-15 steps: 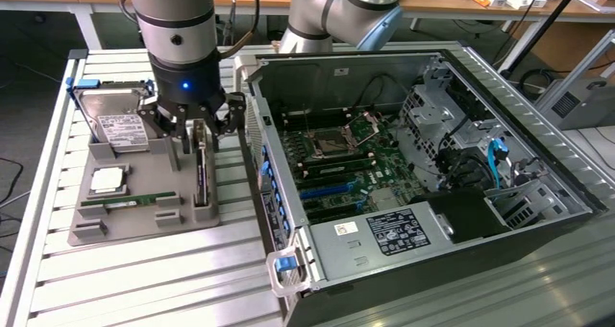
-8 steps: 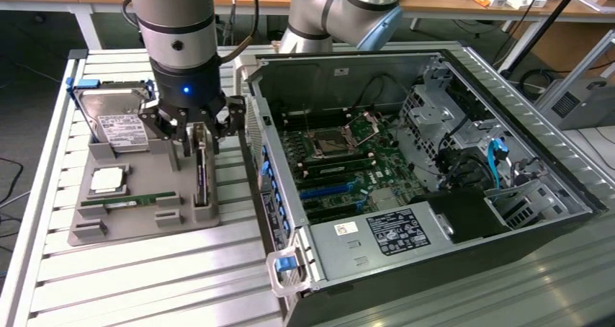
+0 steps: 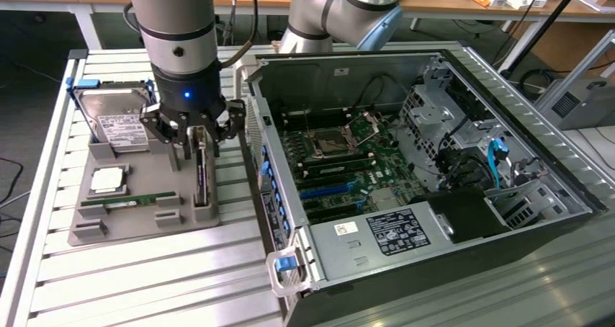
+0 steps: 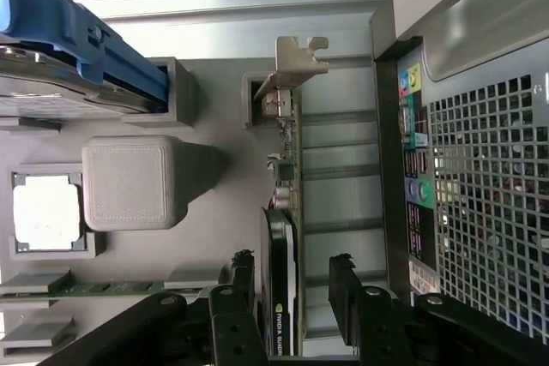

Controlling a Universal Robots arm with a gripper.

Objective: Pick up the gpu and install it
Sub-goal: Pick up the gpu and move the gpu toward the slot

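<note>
My gripper [image 3: 197, 153] sits open astride the gpu [image 3: 201, 179], which stands on edge in its tray [image 3: 125, 230].

At the exterior view's left I see the gray tray carrying a hard drive [image 3: 115, 122], a processor chip [image 3: 108, 179] and a memory stick [image 3: 129, 199]. The card is slotted along the tray's right side, just beside the open computer case [image 3: 317, 75]. The wrist view tells me more. It shows the card's silver bracket [image 4: 300, 57] at the far end. It also shows the fingers [image 4: 241, 285] either side of the black shroud, apart and not clamped, with a clear gap on the case side. The arm hangs straight down over the tray, wrist vertical.
</note>
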